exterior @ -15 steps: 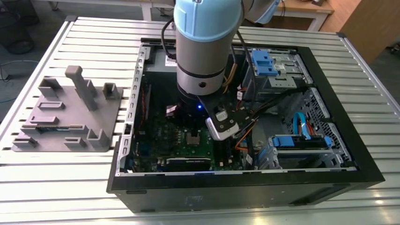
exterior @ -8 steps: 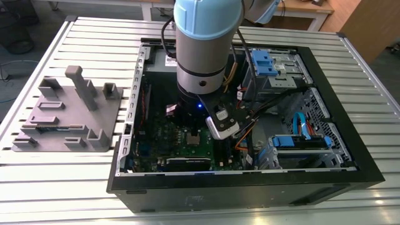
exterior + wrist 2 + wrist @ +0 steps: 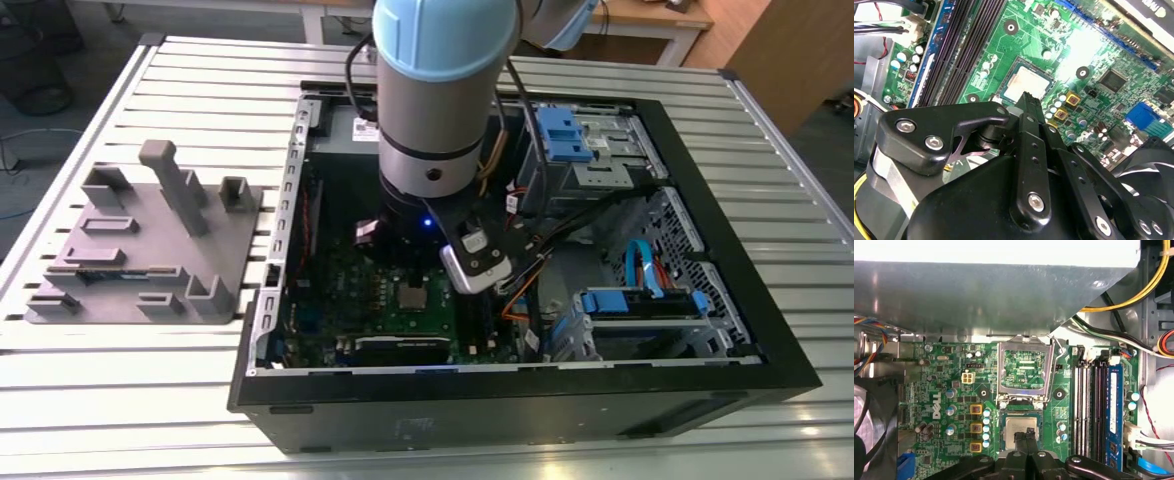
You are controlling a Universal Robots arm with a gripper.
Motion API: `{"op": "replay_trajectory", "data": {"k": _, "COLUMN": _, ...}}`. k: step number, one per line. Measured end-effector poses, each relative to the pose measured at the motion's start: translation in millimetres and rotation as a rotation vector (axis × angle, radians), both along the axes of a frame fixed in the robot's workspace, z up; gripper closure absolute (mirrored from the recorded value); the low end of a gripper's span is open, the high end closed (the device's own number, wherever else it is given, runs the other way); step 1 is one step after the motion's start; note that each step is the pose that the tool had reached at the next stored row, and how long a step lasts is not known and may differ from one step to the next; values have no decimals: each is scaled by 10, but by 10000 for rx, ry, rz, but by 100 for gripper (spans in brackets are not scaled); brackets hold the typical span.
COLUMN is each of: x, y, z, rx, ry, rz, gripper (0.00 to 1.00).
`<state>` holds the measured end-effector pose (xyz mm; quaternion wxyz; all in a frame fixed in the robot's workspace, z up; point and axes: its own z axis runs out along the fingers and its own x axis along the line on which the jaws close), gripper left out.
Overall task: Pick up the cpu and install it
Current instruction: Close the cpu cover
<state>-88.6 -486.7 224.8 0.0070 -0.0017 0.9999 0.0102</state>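
The cpu [image 3: 1021, 426] lies flat in its socket on the green motherboard [image 3: 954, 390], silvery top up; it also shows as a small square [image 3: 411, 297] inside the computer case. The socket's metal frame [image 3: 1024, 367] stands flipped open just beyond it. My gripper [image 3: 1027, 433] hangs right above the cpu's near edge with its two black fingers pressed together, nothing between them. In the second wrist view the fingertips [image 3: 1028, 98] overlap the edge of the cpu [image 3: 1026, 82]. The arm [image 3: 434, 100] reaches down into the case.
The open black computer case [image 3: 747, 300] surrounds the board, with blue drive bays [image 3: 574, 130] and cables [image 3: 534, 270] at the exterior view's right. Memory slots [image 3: 1094, 405] run beside the socket. A grey plastic fixture [image 3: 134, 250] sits on the slatted table at the exterior view's left.
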Motion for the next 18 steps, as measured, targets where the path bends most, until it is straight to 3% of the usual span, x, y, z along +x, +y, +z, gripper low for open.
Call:
{"op": "replay_trajectory", "data": {"k": 9, "x": 146, "y": 105, "z": -16, "rx": 1, "ry": 0, "rz": -2, "gripper": 89}}
{"op": "replay_trajectory", "data": {"k": 18, "x": 378, "y": 199, "z": -36, "rx": 2, "ry": -1, "rz": -2, "gripper": 89}}
